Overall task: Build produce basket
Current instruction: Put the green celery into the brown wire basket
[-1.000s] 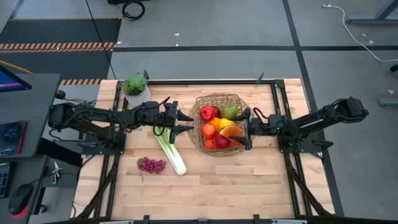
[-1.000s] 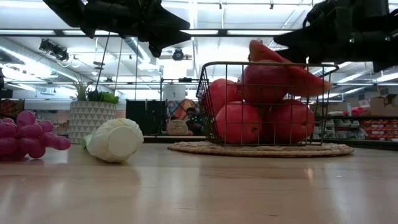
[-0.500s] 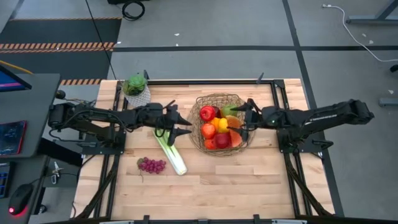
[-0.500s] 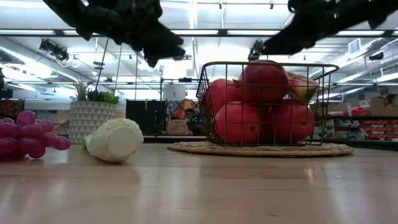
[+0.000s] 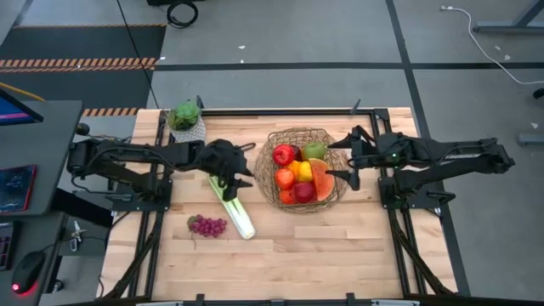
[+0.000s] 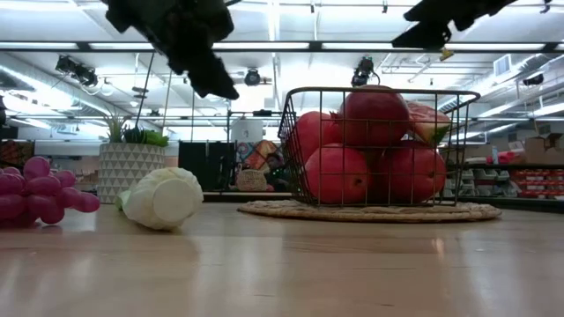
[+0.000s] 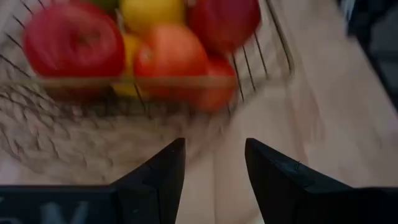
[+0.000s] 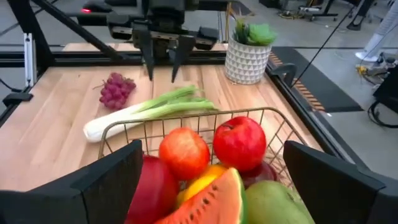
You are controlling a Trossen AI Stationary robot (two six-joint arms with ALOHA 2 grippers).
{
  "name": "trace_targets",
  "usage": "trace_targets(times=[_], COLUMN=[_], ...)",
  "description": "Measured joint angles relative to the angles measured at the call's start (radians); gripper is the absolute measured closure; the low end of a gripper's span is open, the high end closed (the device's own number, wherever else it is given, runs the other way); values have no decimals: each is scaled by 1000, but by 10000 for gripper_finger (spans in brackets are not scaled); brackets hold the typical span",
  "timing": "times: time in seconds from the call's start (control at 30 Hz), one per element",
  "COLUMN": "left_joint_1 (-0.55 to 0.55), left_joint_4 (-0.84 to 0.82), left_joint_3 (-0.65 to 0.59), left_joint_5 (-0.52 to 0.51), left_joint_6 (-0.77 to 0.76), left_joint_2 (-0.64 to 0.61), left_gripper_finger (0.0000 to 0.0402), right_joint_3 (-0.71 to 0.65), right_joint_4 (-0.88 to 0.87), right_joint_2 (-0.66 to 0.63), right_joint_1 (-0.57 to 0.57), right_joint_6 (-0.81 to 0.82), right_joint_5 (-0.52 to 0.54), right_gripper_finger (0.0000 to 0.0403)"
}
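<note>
basket: rectangular wire basket (image 5: 299,201) on a round woven mat, middle of the wooden table (image 5: 340,246), a bit toward the right arm's side; upright, nothing gripping it
in basket: red apple (image 5: 284,155) at the far-left part, green pear (image 5: 314,150) just beside it at the far side, watermelon slice (image 5: 322,177) on the right-arm side, orange (image 5: 286,178) and a yellow piece (image 5: 303,170) in the middle, a darker red fruit (image 5: 304,192) at the near edge; all piled touching each other
leek: long green-white leek (image 5: 233,206) lying flat on the table, left of the basket, apart from it; white end toward the near edge, green end under the left gripper
grapes: purple grapes (image 5: 207,225) on the table just left of the leek's white end, not touching the basket
left gripper: left gripper (image 5: 239,178) above the green end of the leek, between the plant and the basket; fingers (image 7: 163,176) partly apart, narrow gap, nothing between them; raised off the table in the low view
right gripper: right gripper (image 5: 342,159) just outside the basket's right rim, up in the air; fingers spread wide, holding nothing
plant: small green plant in a white pot (image 5: 186,120) at the far-left corner of the table, well apart from the basket
low view: apples fill the basket, watermelon slice (image 6: 430,121) sticks up at the rim; leek's white end (image 6: 164,198) and grapes (image 6: 35,190) off to the side on the table
</note>
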Motion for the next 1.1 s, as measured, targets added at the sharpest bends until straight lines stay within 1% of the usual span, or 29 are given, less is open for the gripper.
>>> trace_targets(times=[0.1,0.2,0.3,0.37,0.5,0.57,0.63,0.73,0.8,0.97,1.1], left_joint_1=[-30,-75,-131,-172,-255,-286,-317,-360,-383,-409,-409], left_joint_4=[-123,-248,-326,-351,-372,-394,-400,-392,-397,-397,-399], left_joint_3=[33,51,53,53,55,54,54,54,54,54,53], left_joint_5=[-13,-82,-159,-187,-209,-216,-252,-361,-405,-430,-451], left_joint_6=[51,79,80,79,68,69,107,216,292,437,479], left_joint_2=[-1,-2,-1,8,49,86,129,194,231,293,324], left_gripper_finger=[228,227,217,202,166,155,151,155,161,181,209], right_joint_3=[0,0,-1,-6,-10,-10,-10,-9,-9,-9,-9], right_joint_4=[-79,-135,-138,-116,-87,-85,-81,-67,-60,-63,-67], right_joint_2=[-33,-54,-73,-86,-105,-114,-123,-132,-133,-134,-134], right_joint_1=[0,1,7,20,37,40,39,39,39,39,39], right_joint_6=[17,47,84,87,73,72,69,58,54,53,52], right_joint_5=[-19,-43,-48,-45,-41,-40,-38,-38,-38,-38,-38], right_gripper_finger=[10,10,10,10,10,10,10,10,10,10,10])
